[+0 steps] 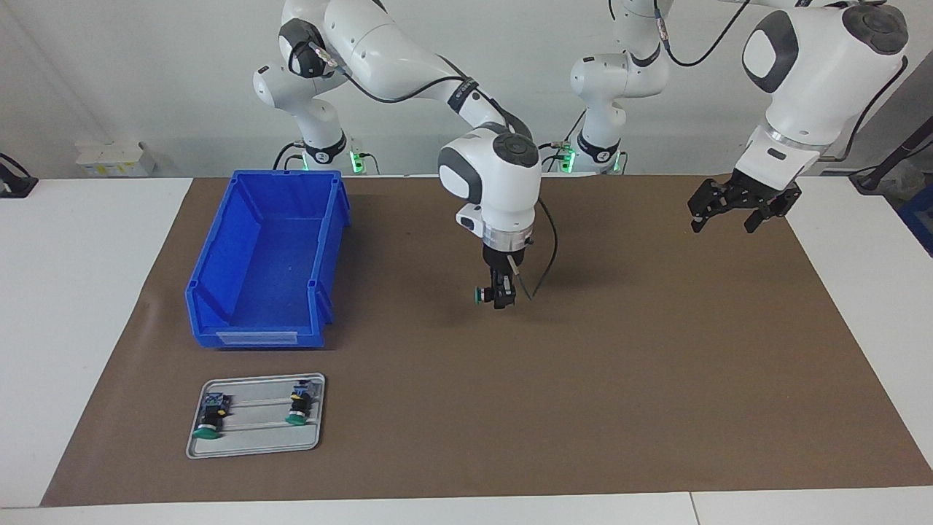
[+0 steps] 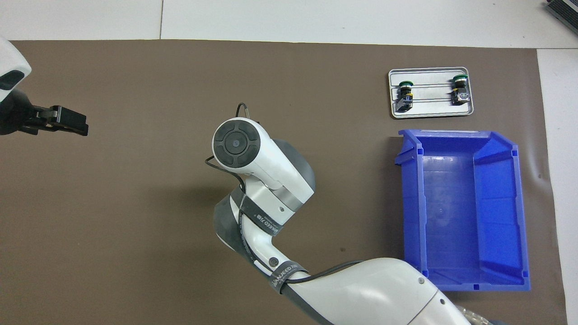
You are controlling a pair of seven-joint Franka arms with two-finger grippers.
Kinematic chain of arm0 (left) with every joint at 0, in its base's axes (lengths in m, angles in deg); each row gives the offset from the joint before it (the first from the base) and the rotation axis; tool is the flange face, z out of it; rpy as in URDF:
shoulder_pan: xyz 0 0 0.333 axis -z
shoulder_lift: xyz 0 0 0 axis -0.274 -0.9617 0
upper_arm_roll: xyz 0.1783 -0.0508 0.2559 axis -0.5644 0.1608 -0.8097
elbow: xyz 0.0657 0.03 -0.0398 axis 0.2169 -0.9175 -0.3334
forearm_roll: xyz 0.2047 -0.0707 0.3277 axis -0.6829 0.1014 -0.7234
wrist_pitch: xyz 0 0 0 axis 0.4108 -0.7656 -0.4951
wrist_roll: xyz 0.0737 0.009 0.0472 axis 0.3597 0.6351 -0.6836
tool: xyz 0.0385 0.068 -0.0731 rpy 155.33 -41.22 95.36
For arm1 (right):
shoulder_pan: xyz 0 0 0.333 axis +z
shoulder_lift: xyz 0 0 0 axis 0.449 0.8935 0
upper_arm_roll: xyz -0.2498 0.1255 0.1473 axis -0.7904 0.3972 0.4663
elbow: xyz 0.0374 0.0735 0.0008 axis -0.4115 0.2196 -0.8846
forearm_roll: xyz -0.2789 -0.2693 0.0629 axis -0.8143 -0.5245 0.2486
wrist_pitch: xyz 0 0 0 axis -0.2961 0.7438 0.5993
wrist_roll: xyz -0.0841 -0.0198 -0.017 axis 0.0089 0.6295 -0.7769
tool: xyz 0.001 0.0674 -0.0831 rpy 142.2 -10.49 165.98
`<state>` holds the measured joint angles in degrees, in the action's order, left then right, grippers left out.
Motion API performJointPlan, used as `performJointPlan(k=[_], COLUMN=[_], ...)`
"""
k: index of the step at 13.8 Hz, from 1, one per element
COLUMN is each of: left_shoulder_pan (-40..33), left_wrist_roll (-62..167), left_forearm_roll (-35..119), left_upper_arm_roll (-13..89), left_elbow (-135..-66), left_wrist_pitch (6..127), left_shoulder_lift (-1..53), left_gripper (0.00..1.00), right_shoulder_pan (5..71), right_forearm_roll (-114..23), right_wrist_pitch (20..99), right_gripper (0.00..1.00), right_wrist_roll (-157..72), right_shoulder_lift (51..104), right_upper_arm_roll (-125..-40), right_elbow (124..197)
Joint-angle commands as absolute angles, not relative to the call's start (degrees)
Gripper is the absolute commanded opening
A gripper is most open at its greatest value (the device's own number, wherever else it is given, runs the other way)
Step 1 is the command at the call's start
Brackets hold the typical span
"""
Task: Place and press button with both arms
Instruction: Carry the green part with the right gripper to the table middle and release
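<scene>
Button [image 1: 482, 294] in right end effector [image 1: 500, 297] over brown mat [image 1: 656, 350]; no legible writing.

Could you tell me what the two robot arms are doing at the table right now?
The right gripper is shut on a green-capped button, held in the air over the middle of the brown mat. The left gripper waits open over its own end of the mat. Two more buttons lie on a small metal tray next to the empty blue bin.

High facing camera and steep overhead camera (half a turn apart), sharing the brown mat [image 1: 656, 379].
</scene>
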<state>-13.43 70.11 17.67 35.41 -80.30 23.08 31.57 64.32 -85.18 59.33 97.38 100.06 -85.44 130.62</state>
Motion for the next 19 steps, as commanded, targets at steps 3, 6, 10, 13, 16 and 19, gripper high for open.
performJointPlan(k=[3,6,10,13,16,19], left_shoulder_pan=[-14.1,-14.1,-14.1,-14.1,-14.1,-14.1], left_wrist_roll=[69.6,69.6,69.6,69.6,69.6,69.6], left_forearm_roll=[17.6,17.6,17.6,17.6,17.6,17.6], left_upper_arm_roll=[35.8,35.8,35.8,35.8,35.8,35.8], left_elbow=[-82.4,-82.4,-82.3,-82.4,-82.4,-82.4], left_wrist_pitch=[23.2,23.2,23.2,23.2,23.2,23.2], left_shoulder_lift=[33.5,33.5,33.5,33.5,33.5,33.5], left_gripper=[1.00,1.00,1.00,1.00,1.00,1.00], right_shoulder_pan=[65.3,67.3,69.2,69.2,69.0,68.9], right_forearm_roll=[-86.2,-86.2,-86.2,-85.7,-85.3,-84.5], right_wrist_pitch=[63.0,65.6,71.4,72.5,73.5,72.6], right_gripper=[0.00,0.00,0.00,0.00,0.71,1.00], right_wrist_roll=[101.5,101.2,100.8,100.7,100.9,101.3], right_shoulder_lift=[102.5,102.2,100.3,99.8,99.0,99.0], right_upper_arm_roll=[-85.2,-85.2,-85.1,-85.0,-85.0,-84.9], right_elbow=[129.5,132.7,139.2,141.1,143.1,141.7])
